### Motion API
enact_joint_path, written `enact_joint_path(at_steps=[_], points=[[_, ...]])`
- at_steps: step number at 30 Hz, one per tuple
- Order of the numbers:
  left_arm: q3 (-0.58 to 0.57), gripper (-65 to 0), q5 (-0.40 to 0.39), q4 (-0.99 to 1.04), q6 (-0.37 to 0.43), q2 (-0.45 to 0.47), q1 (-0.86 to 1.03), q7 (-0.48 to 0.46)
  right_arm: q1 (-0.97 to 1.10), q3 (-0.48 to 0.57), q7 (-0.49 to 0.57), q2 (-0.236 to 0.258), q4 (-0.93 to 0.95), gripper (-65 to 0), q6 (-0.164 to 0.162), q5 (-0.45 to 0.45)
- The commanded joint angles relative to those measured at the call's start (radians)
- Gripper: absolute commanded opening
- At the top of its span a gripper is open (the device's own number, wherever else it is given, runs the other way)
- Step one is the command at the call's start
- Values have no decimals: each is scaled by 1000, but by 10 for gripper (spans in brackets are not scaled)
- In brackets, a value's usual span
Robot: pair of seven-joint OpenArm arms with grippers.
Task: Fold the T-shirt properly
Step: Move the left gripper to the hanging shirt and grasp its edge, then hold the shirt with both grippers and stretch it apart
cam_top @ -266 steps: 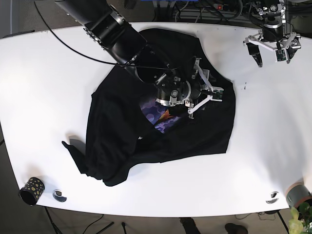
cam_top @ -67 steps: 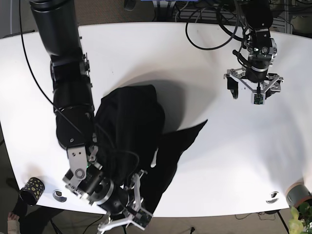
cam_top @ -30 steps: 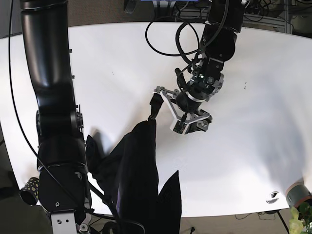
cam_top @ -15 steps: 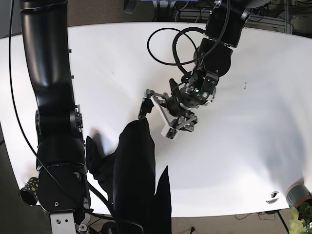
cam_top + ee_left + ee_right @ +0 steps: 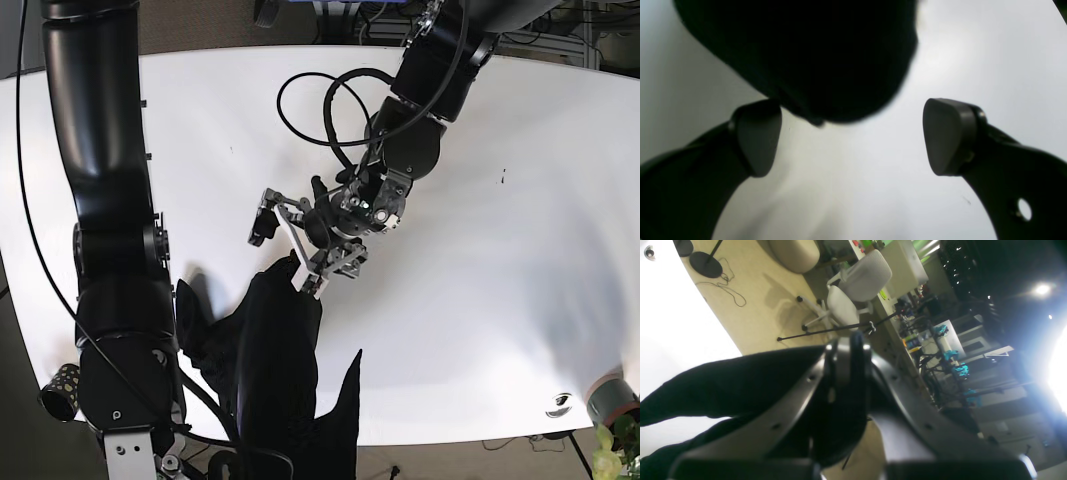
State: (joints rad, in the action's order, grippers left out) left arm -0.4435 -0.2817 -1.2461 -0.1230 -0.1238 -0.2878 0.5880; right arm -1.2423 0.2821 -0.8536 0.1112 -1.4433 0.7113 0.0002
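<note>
Over the white tabletop [image 5: 520, 250], our left end effector [image 5: 285, 255] has slid further toward the T-shirt [image 5: 280, 370] than it was half a second ago, and the garment's upper tip now sits between its spread fingers rather than just beside them. In the left wrist view the two dark, rounded pads [image 5: 758, 138] stand wide apart and hold nothing; the black cloth [image 5: 806, 56] hangs just ahead of them, brushing the edge of one pad. We judge this as the approach to a second grip on the shirt, not yet made.

Compared with nine seconds back, when the shirt lay spread flat near the tabletop's middle, it is now gathered into a long, bunched column drawn toward the tabletop's near edge. Our right end effector [image 5: 846, 373] is pressed shut with black fabric in its grip, seen from its wrist camera; it falls below the base view's frame.

So the folding has really gone backwards: the shirt must be laid out flat again before any proper fold.

The shirt is matte black knit, limp and deeply creased, with a pointed flap jutting at its right side. The tabletop is smooth, glossy white, rounded at the corners. Looped black cable [image 5: 330, 110] hangs by the left arm.
</note>
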Motion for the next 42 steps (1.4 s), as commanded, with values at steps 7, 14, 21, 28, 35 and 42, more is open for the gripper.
enact_joint_path(at_steps=[7,14,21,28,35,42], points=[[2,-163,57,49,0,-15,-38,-101,-43,-10,23,20,-15,-650,-13,1],[1,-622,109,49,-2,-15,-44,-101,-43,-10,24,29,-12,-650,-13,4],[42,-650,115,-7,-2,11,-51,-98,-21,-85,24,31,-12,-650,-13,-2],[157,-650,115,-114,-2,94,-49,-95,-21,-102,23,41,-15,-650,-13,-4],[245,-650,115,-199,-2,203,-89,-95,-23,-102,24,54,-12,-650,-13,-4],[343,-650,115,-271,-4,281,-192,-36,-15,-100,76,51,6,-650,-38,-4]])
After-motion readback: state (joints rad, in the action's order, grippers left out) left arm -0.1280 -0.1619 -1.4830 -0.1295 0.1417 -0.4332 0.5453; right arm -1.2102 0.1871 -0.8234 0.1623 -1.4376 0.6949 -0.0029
